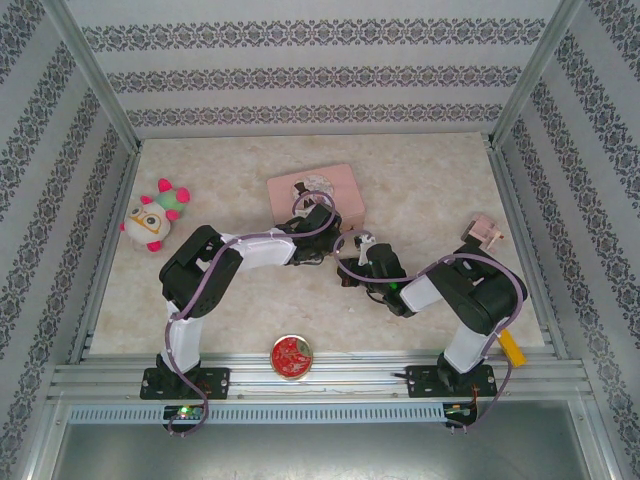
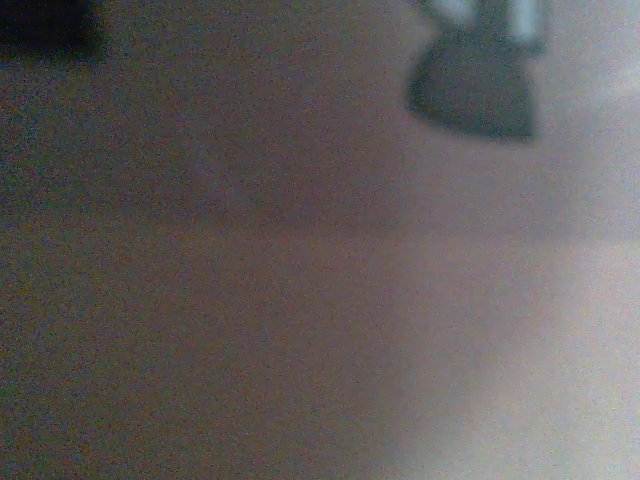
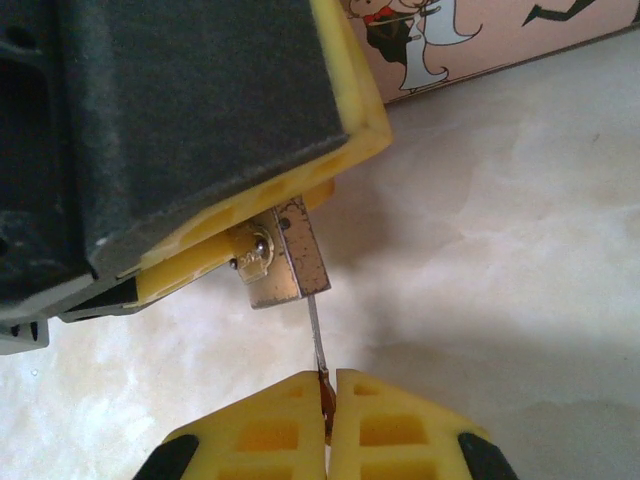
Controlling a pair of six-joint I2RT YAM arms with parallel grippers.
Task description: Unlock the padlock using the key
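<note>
The pink tin (image 1: 316, 194) lies flat on the surface (image 1: 430, 190) toward the far middle, illustrated face up and shut, so nothing inside it shows. A round red tin (image 1: 291, 357) sits at the near edge between the two arm bases, its patterned top up and its contents likewise unseen. Just on the near side of the pink tin both arms meet. In the right wrist view the padlock (image 3: 280, 257), a small brass body, is pinched between the yellow pads (image 3: 345, 120) of the left jaws, which are closed on it and cover its upper part, so the shackle is hidden. Below it, the right jaws are pressed fully together on the key (image 3: 317, 340), whose thin blade runs up from the yellow fingertips (image 3: 385, 410) to the lower end of the padlock. Whether the blade is seated in the keyhole cannot be told. A corner of the pink tin stands just beyond the left jaws. The left wrist view is a brown-grey blur with a dark shape at the top. Off to the left a plush toy (image 1: 152, 216) rests well apart from the arms. A small pink object (image 1: 485, 232) sits toward the right side, near the right arm's elbow.
</note>
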